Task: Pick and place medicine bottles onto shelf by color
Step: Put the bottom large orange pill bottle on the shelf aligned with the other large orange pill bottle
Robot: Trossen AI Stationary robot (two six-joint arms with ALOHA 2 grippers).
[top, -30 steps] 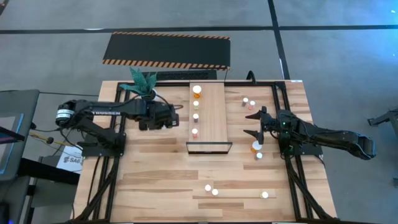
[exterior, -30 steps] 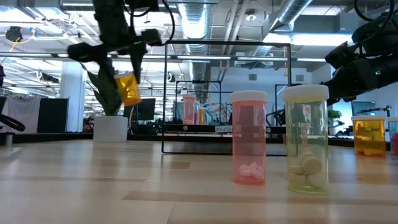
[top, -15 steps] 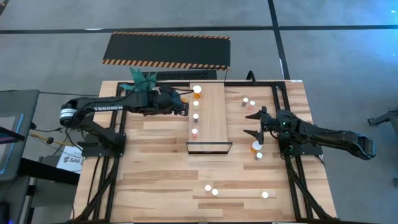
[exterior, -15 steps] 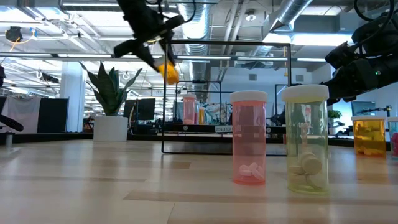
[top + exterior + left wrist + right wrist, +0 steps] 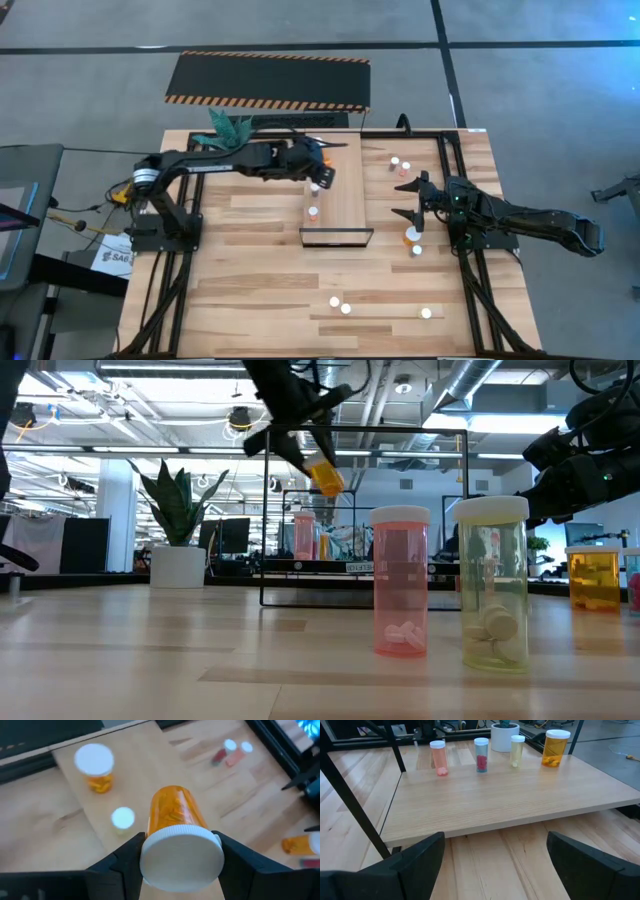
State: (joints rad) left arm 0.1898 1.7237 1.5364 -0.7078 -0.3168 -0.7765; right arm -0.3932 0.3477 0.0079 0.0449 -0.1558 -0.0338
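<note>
I see my left gripper (image 5: 318,172) holding an orange bottle (image 5: 172,812) in its fingers above the shelf (image 5: 345,190); at three o'clock, my right gripper (image 5: 410,197) fingers gape wide.

Pale, smooth wood with a matt finish forms the shelf (image 5: 520,795), while the table (image 5: 250,290) beneath it shows grainier planks of light wood. A clear orange plastic bottle (image 5: 172,815) with a ribbed white plastic cap sits between matt black plastic fingers (image 5: 115,865). Glossy see-through plastic marks the pink bottle (image 5: 400,582) and the yellowish bottle (image 5: 492,585). Dark metal tubing frames the table's edges.
</note>
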